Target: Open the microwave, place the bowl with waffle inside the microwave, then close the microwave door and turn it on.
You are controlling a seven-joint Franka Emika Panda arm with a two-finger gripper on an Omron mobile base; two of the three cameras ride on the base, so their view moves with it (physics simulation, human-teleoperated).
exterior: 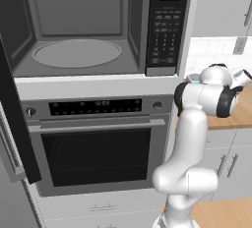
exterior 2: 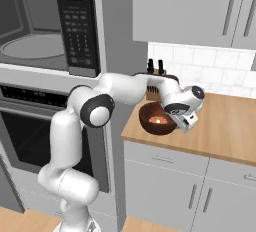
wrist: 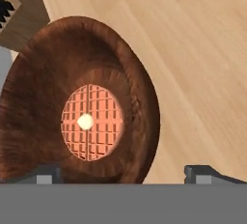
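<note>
Hand view: round wood-grained bowl with waffle (wrist: 82,126) (gridded disc inside); pincer (wrist: 129,174) spread wide, straddling rim, gripping nothing.

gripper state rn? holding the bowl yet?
Gripper: open, fingers wide apart, straddling the near rim of the bowl with waffle on the counter; not clamped on it yet.

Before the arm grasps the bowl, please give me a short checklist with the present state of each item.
1. microwave door open: ok.
2. Cavity of the microwave free, turntable bare: ok.
3. bowl with waffle upright on the counter: ok.
4. Waffle inside the bowl: ok.
5. end effector open, fingers astride the bowl's rim: ok.
6. Fingers low enough for a firm hold: cannot tell.
</note>
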